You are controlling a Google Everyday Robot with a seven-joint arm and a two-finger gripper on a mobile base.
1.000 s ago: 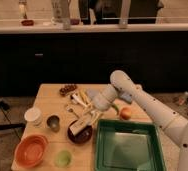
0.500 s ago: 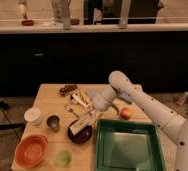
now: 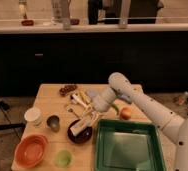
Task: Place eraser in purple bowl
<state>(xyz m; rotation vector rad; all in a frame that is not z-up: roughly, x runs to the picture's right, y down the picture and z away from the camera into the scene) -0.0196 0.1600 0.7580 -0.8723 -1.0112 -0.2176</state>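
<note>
The purple bowl (image 3: pixel 82 137) sits on the wooden table (image 3: pixel 47 102), left of the green tray. The eraser (image 3: pixel 78 128) shows its pale tan face. It is tilted, with its lower end over the inside of the bowl. My gripper (image 3: pixel 90 118) is at the eraser's upper end, just above the bowl's far rim, and is opening. The white arm (image 3: pixel 137 100) reaches in from the right.
A green tray (image 3: pixel 129 147) lies at the front right, with an orange fruit (image 3: pixel 125 113) behind it. An orange bowl (image 3: pixel 31 150), a pale green cup (image 3: pixel 63 158), a white cup (image 3: pixel 33 116) and a metal cup (image 3: pixel 53 122) stand to the left. White-handled utensils (image 3: pixel 79 98) lie behind the bowl.
</note>
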